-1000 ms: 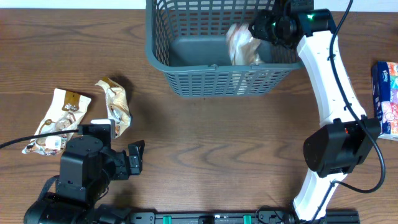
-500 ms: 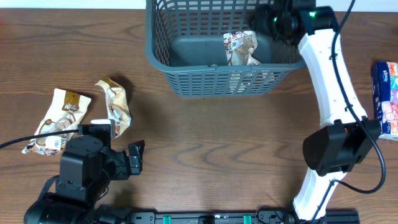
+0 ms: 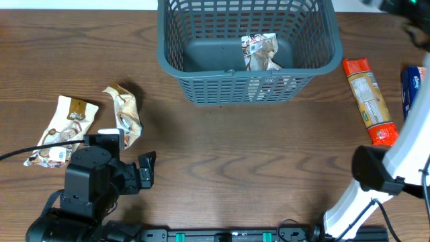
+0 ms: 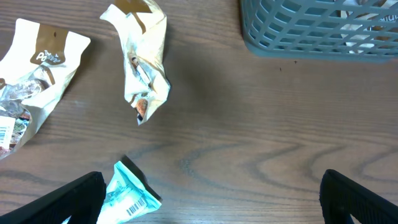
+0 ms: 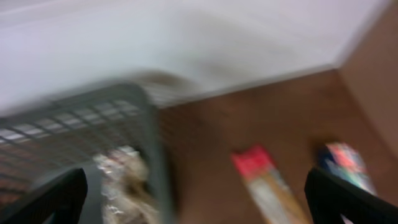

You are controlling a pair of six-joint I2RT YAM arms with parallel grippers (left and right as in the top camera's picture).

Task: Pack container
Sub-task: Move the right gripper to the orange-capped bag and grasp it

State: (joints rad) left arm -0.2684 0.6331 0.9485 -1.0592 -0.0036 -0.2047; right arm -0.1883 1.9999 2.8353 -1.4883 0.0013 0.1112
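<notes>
No word or number can be read with certainty. The cream packet has a brown patch with pale lettering that starts with something like "P" but is too small and tilted to make out, and the teal packet shows a white barcode label whose digits are illegible. The orange packet has a pale panel of fine print, and the blue packet and the crumpled packet in the basket carry printing, all too blurred to read.
</notes>
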